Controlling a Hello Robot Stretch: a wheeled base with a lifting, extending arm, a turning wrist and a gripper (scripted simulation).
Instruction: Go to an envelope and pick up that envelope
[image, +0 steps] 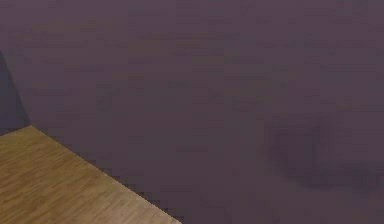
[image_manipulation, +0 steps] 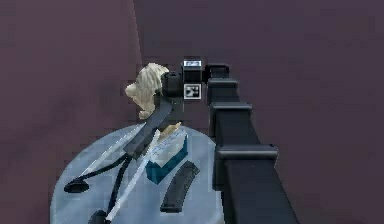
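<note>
The gripper (image_manipulation: 158, 110) is seen at a round table (image_manipulation: 145, 205), near a pale cream figure (image_manipulation: 152, 82). A teal box (image_manipulation: 166, 160) and a dark flat bar (image_manipulation: 180, 187) lie closer in. Whether the fingers hold anything cannot be told, nor can their spacing be judged, since things lie behind them. Nothing can safely be named as the envelope, though a pale strip (image_manipulation: 105, 158) on the table may be it. A wrong item could be grasped, or the figure knocked over by the arm (image_manipulation: 245, 150), because the table is crowded.
</note>
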